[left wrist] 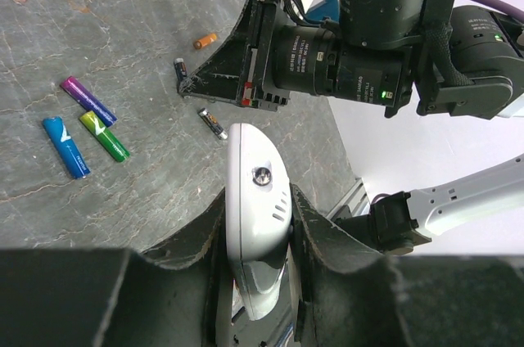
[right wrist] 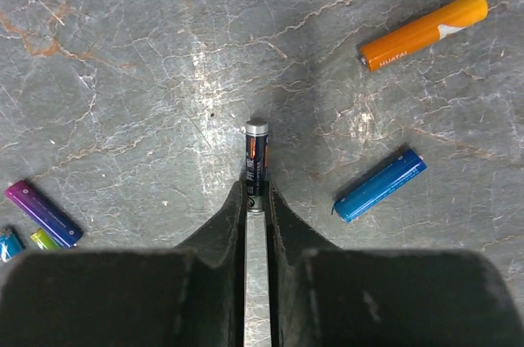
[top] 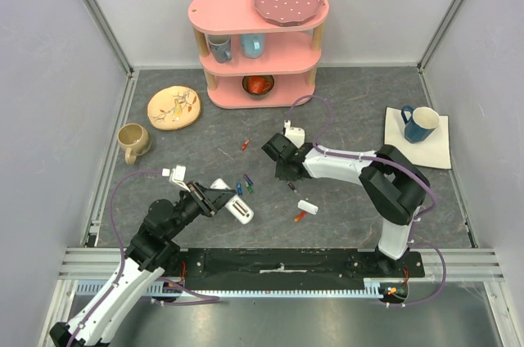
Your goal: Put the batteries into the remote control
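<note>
My left gripper [top: 214,198] is shut on the white remote control [top: 240,210], holding it edge-on between the jaws in the left wrist view [left wrist: 258,224]. My right gripper [top: 283,172] is low over the table, shut at the end of a dark grey battery [right wrist: 256,163]. An orange battery [right wrist: 426,30], a blue one [right wrist: 381,184] and a purple one [right wrist: 42,214] lie around it. In the left wrist view, purple [left wrist: 88,100], green [left wrist: 104,135] and blue [left wrist: 65,146] batteries lie together, with another dark battery [left wrist: 212,123] loose near the right gripper [left wrist: 190,85].
A small white piece [top: 308,206] and an orange battery [top: 300,217] lie right of the remote. A pink shelf [top: 258,44] stands at the back. A yellow plate [top: 173,107] and tan mug [top: 133,141] are at the left. A blue mug [top: 421,123] sits on a white cloth at the right.
</note>
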Robot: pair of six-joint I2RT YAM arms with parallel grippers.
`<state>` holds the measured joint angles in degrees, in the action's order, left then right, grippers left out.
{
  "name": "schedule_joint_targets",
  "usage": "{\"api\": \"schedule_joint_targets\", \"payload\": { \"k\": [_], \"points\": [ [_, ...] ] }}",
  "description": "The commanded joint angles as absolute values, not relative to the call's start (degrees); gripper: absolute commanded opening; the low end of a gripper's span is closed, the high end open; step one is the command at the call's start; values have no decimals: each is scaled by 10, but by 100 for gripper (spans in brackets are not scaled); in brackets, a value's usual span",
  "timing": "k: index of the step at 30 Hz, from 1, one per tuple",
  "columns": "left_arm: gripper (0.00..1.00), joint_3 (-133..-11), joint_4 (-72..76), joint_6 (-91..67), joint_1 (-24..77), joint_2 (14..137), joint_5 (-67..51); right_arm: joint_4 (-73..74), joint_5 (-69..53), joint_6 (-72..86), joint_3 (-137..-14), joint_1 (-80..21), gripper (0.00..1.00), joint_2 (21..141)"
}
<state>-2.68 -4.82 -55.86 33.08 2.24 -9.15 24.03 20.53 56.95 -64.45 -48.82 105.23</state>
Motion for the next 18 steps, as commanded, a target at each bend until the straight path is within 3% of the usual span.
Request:
{"api": "schedule_joint_targets", "payload": {
  "k": [1, 5, 12, 18],
  "points": [
    [2, 18, -12, -562, 327, 18, -98, 255, 214, 549, -621, -493, 11, 1059],
    [2, 19, -10, -562, 327, 17, -98, 262, 216, 512, -617, -493, 1, 1054],
    [2, 20, 1, -562, 327, 25, -98, 271, 220, 428, -629, -493, 0, 1019],
    [2, 47, 108, -582, 327, 42, -111, 330, 201, 345, -659, -495, 0, 927]
  ]
}}
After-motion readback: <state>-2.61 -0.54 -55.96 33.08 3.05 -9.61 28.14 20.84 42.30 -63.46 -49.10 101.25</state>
